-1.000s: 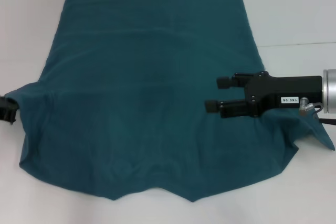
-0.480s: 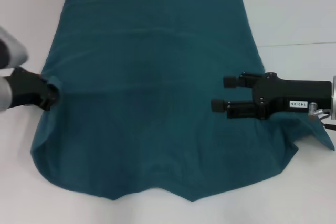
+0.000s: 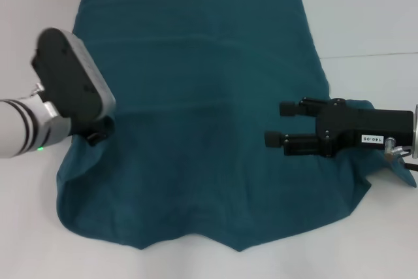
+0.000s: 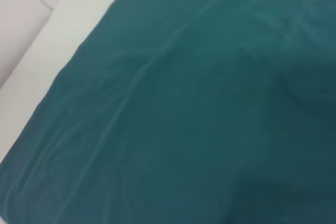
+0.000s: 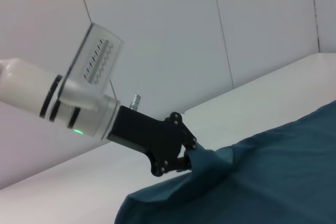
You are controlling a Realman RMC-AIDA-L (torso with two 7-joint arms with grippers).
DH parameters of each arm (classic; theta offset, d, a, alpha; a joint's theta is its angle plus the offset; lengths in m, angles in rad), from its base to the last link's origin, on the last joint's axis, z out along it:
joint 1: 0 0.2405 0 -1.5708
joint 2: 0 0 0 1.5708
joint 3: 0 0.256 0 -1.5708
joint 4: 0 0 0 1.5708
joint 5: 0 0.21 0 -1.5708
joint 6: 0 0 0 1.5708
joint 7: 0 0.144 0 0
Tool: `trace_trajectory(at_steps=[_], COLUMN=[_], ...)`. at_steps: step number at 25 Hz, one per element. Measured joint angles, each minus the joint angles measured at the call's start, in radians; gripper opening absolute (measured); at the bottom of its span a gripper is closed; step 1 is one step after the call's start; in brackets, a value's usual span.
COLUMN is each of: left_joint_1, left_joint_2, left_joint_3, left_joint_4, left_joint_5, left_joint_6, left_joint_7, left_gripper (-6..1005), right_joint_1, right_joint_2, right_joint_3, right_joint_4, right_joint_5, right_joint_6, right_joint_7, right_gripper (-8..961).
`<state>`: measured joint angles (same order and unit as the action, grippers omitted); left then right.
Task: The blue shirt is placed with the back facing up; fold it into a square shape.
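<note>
While left gripper (image 5: 190, 153) pinches blue shirt (image 3: 202, 109), right gripper (image 3: 277, 124) spread

In the head view the left arm's white wrist block is covering the left gripper (image 3: 98, 136), so only a small black bit is peeking out by the edge of the blue shirt (image 3: 196, 109). The right gripper's (image 3: 279, 124) arm is running off the picture's right edge, and its black body is hiding the shirt cloth under it. In the left wrist view the shirt (image 4: 199, 108) is filling the picture, blurry and running off the edges.
</note>
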<state>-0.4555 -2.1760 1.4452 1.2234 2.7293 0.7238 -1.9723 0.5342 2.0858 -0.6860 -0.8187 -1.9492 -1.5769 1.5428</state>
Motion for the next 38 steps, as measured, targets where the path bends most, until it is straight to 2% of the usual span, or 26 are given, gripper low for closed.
trace_trajectory(at_steps=[5,10,16,21,23,27,28,34,37,38], left_joint_1=[-0.009,-0.003,-0.003,-0.009,-0.013,-0.011,-0.004,-0.013,-0.018,-0.029], left_joint_2=[-0.001,-0.001,-0.001,0.004,0.007,0.009,0.008,0.010,0.010,0.011], left_joint_3=[0.052,0.102,0.081,-0.021,-0.077,-0.148,-0.158,-0.171,-0.203,-0.259], left_joint_4=[-0.024,-0.030,-0.029,-0.020,-0.003,0.050,0.078,0.096,0.101,0.096], left_joint_5=[0.025,0.034,0.035,0.025,-0.003,-0.165,-0.244,-0.371,-0.393,-0.384], left_joint_6=[-0.051,-0.099,-0.100,-0.065,0.008,0.209,0.298,0.437,0.435,0.392], left_joint_7=[-0.009,-0.013,-0.086,-0.222,-0.276,-0.272,-0.238,-0.211,-0.238,-0.287], left_gripper=[6,96,205,397,489,672,849,847,847,846], right_joint_1=[0.000,0.004,0.004,0.008,0.009,0.009,0.010,0.015,0.015,0.012], right_joint_2=[0.000,0.000,0.000,-0.001,-0.001,0.000,0.000,0.000,0.000,0.000], right_joint_3=[0.002,0.002,0.003,0.011,0.012,0.025,0.029,0.029,0.029,0.029], right_joint_4=[0.004,0.011,0.011,0.012,0.012,0.012,0.012,0.012,0.012,0.012], right_joint_5=[0.000,0.000,0.000,0.000,-0.001,0.000,0.000,0.005,0.012,0.018], right_joint_6=[0.005,0.027,0.033,0.034,0.034,0.038,0.044,0.050,0.050,0.050], right_joint_7=[-0.009,-0.011,-0.012,-0.012,-0.017,-0.036,-0.039,-0.040,-0.041,-0.041], right_gripper=[914,914,913,913,913,913,913,913,913,913])
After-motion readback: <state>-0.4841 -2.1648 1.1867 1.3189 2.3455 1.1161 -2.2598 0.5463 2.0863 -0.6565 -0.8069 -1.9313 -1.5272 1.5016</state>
